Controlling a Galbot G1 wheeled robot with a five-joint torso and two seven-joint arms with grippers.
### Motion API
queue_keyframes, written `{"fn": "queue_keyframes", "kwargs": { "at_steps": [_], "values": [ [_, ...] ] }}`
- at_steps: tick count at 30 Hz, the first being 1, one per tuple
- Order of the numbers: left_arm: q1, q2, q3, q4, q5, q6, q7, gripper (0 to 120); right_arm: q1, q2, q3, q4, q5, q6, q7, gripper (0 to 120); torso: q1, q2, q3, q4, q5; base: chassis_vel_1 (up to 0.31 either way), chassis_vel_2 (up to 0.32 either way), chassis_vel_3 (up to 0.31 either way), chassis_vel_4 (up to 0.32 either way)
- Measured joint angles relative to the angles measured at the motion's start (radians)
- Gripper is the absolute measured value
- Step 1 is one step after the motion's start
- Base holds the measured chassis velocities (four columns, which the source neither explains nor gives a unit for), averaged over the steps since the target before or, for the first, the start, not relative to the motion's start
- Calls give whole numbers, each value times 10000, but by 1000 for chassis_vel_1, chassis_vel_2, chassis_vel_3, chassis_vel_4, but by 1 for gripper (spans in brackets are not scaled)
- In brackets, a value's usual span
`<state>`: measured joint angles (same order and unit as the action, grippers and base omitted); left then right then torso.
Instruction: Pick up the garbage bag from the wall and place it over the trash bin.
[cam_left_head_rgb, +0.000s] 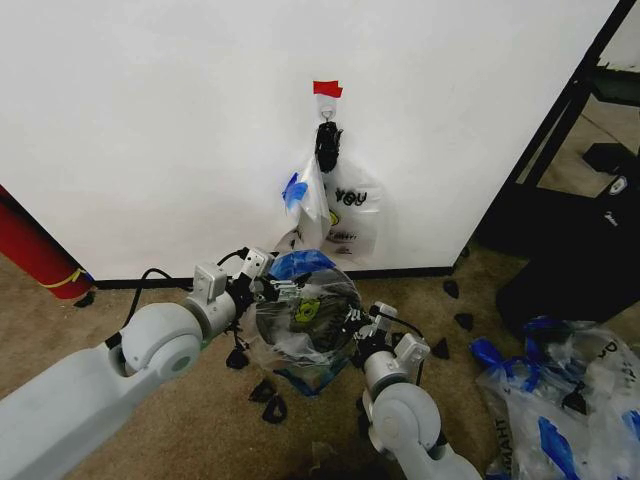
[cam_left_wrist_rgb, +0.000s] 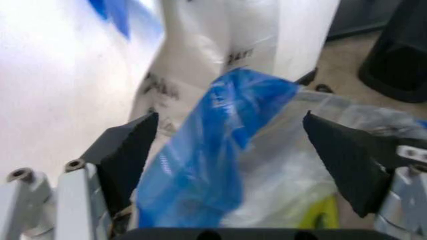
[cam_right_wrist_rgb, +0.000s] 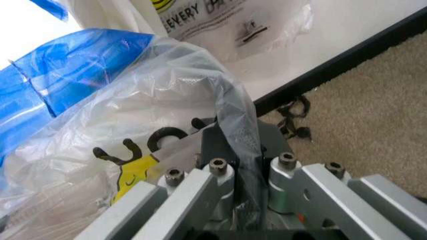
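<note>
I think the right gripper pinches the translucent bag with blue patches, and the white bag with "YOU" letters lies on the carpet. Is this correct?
Not quite. The white "YOU" bag hangs on the wall from the hook under the red tape, as the head view shows. The right gripper does pinch the translucent bag with blue patches.

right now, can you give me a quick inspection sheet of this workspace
surface: brown carpet, black scraps scattered.
job's things: garbage bag stretched open between both grippers, in front of the wall; trash bin can't be made out under it.
clutter: YOU bag on the hook; heap of plastic bags on the right.
grippers: left gripper open around the bag's blue part; right gripper pinching the bag's edge.
cables: black cable by the baseboard.
surroundings: red cylinder on the left.
</note>
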<state>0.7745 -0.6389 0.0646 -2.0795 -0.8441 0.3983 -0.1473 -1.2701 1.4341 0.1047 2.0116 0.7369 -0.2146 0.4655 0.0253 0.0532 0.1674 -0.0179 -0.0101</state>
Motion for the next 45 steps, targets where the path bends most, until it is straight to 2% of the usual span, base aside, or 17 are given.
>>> {"fn": "queue_keyframes", "kwargs": {
  "at_steps": [2,6,8,10,14,16,20,22,23,25,30,36,40,45],
  "values": [
    [18,-73,-74,124,160,-50,60,83,0,-10,9,11,94,-18,-1,0,0,0,0,-1,0,0,0,0,0],
    [58,-163,-203,290,230,2,207,67,61,-7,21,26,323,-93,42,0,0,0,0,-2,1,0,0,0,0],
    [71,-162,-203,298,229,4,217,67,69,-4,20,26,330,-99,48,0,0,0,0,-1,1,0,0,0,0],
    [131,-148,-179,334,101,-4,212,52,102,5,13,41,416,-154,121,0,0,0,0,-1,0,0,0,0,0],
    [66,-119,-175,342,-379,-27,-34,38,116,35,83,86,614,-262,232,0,0,0,0,-2,0,0,0,0,0],
    [49,-109,-179,342,-450,-27,-76,36,111,39,95,95,641,-270,243,0,0,0,-1,-2,0,0,0,0,0],
    [13,-29,-171,342,-598,-46,-235,16,97,59,89,162,727,-309,283,0,0,0,-1,-1,1,0,0,0,0],
    [12,-23,-168,341,-602,-48,-247,15,97,62,86,168,729,-310,288,0,0,0,-1,-1,0,0,0,0,0],
    [3,-6,-163,341,-634,-49,-267,8,96,64,78,183,732,-315,304,0,0,0,-1,-2,0,0,0,0,0],
    [-15,11,-162,340,-707,-50,-302,1,96,57,63,198,734,-320,312,0,0,0,-1,-2,1,0,0,0,0],
    [-154,8,-115,340,-866,-87,-666,0,75,9,61,225,670,-324,295,0,0,0,0,-1,1,0,0,0,0],
    [-800,-2,204,471,-1090,-60,-827,0,-132,-153,-41,169,-184,-114,-168,0,0,0,-1,-2,1,0,0,0,0],
    [-1816,-165,810,1112,-1605,51,-907,0,-608,-208,-150,195,-1082,278,-808,0,0,0,0,-4,0,0,0,0,0],
    [-2300,-144,1213,1432,-1978,36,-705,0,-826,-321,-217,274,-1457,477,-1214,0,0,0,0,-3,0,0,0,0,0]
  ]
}}
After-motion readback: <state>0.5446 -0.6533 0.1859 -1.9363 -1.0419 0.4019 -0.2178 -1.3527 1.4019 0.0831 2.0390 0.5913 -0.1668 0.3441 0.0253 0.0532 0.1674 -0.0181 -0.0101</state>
